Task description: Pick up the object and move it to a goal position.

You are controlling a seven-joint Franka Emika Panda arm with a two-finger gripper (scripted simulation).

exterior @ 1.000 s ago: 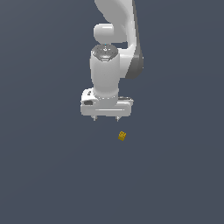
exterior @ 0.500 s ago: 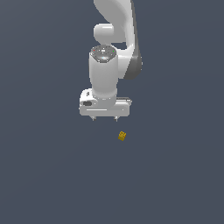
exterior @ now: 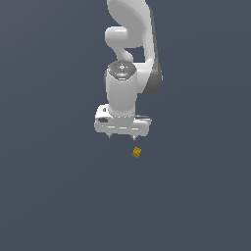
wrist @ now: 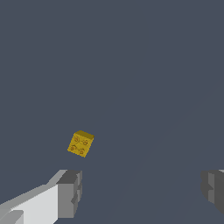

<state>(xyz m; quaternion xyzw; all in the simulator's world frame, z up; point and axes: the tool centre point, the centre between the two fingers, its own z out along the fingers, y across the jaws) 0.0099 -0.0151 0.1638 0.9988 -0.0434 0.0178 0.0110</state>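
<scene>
Here's the white Panda arm [exterior: 131, 49] reaching down out of the top of the exterior view, its rounded wrist housing pointing straight at the plain dark grey-blue floor [exterior: 54, 196]. At the bottom of it sits the broad white gripper [exterior: 121, 137], and only the two little fingertips poke out beneath the palm block, set well apart from one another. The wrist view confirms it: a grey finger pad [wrist: 70, 194] on one side, its partner [wrist: 214, 189] way over at the opposite edge of the picture, a wide stretch of bare floor between them, so the jaws are spread and holding nothing. Now the prize, the tiny yellow-orange cube with faint darker markings [exterior: 137, 152]: in the exterior view it lies on the floor just below the gripper and a touch toward the exterior view's right, near one fingertip but clear of it. From the wrist camera the same cube [wrist: 80, 144] shows a face with four faint swirl marks, sitting slightly turned rather than square to the fingers, close to the nearer pad yet not touching it, and outside the gap between the two pads. Whether the fingertips are down at floor level or above it cannot be told from these views.
</scene>
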